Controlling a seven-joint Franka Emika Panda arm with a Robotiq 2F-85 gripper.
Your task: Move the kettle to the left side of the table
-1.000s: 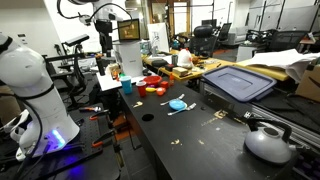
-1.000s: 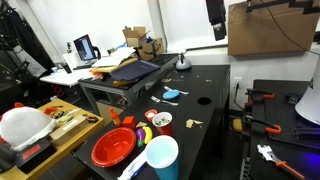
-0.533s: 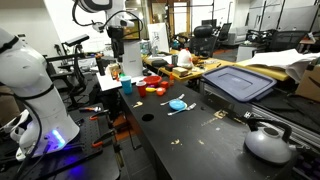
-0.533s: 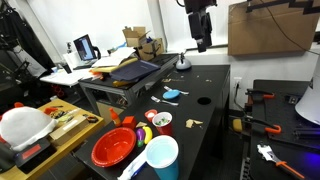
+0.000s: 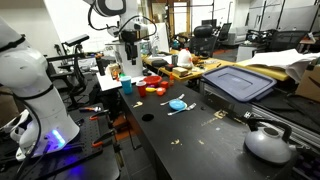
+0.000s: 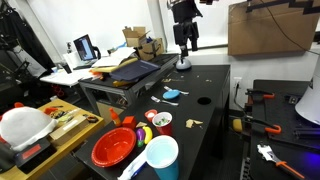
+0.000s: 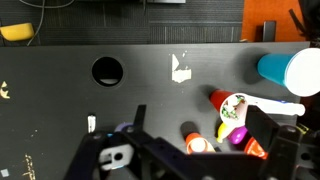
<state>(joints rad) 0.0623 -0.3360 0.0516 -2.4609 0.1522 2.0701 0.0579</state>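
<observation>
Swinging across since a moment ago, the arm [image 6: 182,12] is bringing the claw [image 6: 185,42] closer to the kettle [image 6: 183,63], which is sitting at the far end of the table [image 6: 208,105]. It is hanging wide open and empty, likely getting ready to grab the kettle from above

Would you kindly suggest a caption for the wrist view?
Wrist camera looks down on the matte black table, its round hole, a light-blue cup and colourful toys.
</observation>
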